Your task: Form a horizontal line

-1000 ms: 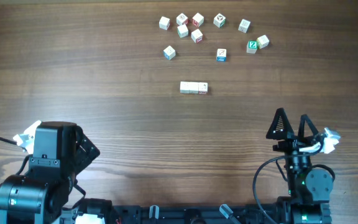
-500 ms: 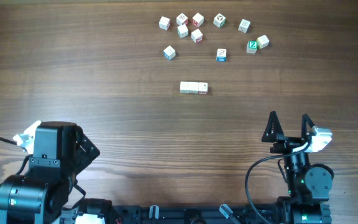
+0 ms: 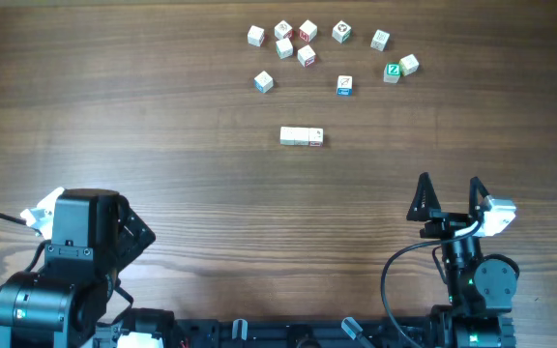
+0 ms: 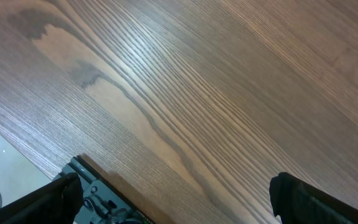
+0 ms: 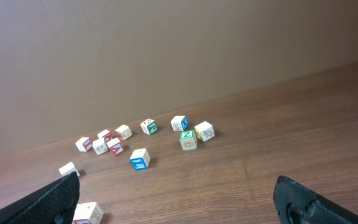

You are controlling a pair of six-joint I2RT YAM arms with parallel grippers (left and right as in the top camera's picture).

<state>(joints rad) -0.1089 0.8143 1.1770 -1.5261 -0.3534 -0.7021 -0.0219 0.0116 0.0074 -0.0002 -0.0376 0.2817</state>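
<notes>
The horizontal line [image 3: 301, 136] is a short row of three whitish cubes touching side by side, mid-table; its right cube carries a red mark. In the right wrist view only its end cube [image 5: 87, 213] shows, beside my left finger. My right gripper [image 3: 449, 188] hovers open near the front right, well short of the row, with nothing between its fingers [image 5: 179, 202]. My left gripper [image 4: 179, 199] is open over bare wood by the table's front edge, far from every cube.
Several loose letter cubes [image 3: 307, 55] lie scattered along the far side, among them a blue one [image 5: 140, 159] and a green one [image 5: 188, 139]. The left arm [image 3: 85, 237] sits folded at the front left. A brown wall [image 5: 166, 56] backs the table.
The right gripper turned slightly in place, then held still. The cubes and the left arm have not moved.
</notes>
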